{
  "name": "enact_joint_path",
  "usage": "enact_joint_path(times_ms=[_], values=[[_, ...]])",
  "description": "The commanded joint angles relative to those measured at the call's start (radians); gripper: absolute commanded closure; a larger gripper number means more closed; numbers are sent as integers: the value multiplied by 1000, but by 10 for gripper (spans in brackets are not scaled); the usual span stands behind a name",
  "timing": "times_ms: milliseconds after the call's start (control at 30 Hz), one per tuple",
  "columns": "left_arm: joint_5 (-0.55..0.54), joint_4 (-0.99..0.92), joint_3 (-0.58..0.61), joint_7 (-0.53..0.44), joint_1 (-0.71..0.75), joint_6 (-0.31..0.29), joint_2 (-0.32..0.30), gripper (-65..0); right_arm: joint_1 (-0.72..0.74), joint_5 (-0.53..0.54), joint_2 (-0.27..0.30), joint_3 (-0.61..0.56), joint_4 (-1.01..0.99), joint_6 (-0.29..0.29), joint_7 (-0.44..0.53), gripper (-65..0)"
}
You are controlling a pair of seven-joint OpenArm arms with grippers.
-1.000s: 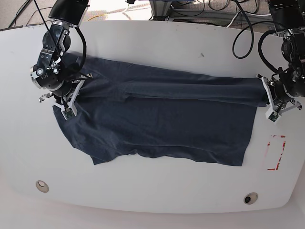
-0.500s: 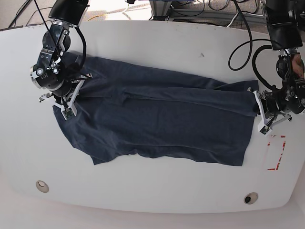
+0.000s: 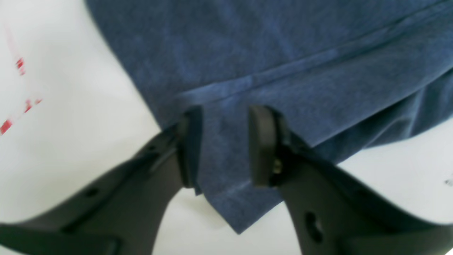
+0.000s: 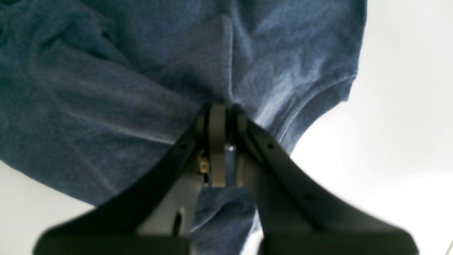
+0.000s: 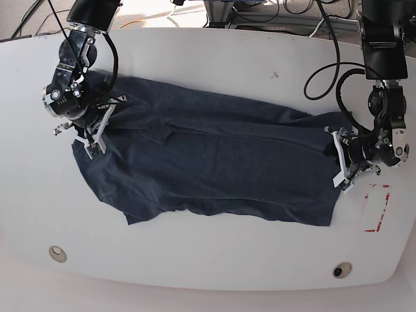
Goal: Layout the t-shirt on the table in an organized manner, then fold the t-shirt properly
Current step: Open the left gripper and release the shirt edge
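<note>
- The dark navy-blue soft cloth t-shirt [image 5: 208, 162] lies spread across the middle of the big white smooth surface [image 5: 214, 58], with some long folds running along it.
- The left hand [image 3: 224, 141], black with two flat fingers, is at the edge of the shirt nearest the red rectangle outline [image 5: 377, 208]. Its two fingers are apart, with one corner of the blue cloth lying between them. The fingers do not press the cloth.
- In the base view this left hand [image 5: 339, 170] sits low at the shirt's edge, on the right side of the picture.
- The right hand [image 4: 223, 120] has its fingers pressed together, and they pinch a fold of the shirt. A bit of blue cloth hangs below the fingers.
- In the base view the right hand [image 5: 91, 140] is at the other end of the shirt, close to a sleeve.
- Two small round holes [image 5: 57, 253] sit near the front edge of the surface, well apart from the shirt.
</note>
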Motion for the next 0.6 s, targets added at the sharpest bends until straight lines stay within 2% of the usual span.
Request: enact_joint_path(times_ms=[0,233,367,433,567], values=[[0,8,-6,-26,-35,0,-23,-228,15,1,8,5,14,-2,20,-27],[0,8,-6,-26,-57,0,-27,-233,13,1,8,5,14,-2,20,-27],[-3,24,-9,-23,-52,0,-32,-282,13,1,8,3,14,-2,20,-27],[-5,50,-14,-23,-48,0,-55,-317,13,1,8,3,14,-2,20,-27],[-6,90,-37,-28,8,0,-92,-346,13,1,8,7,14,-2,20,-27]])
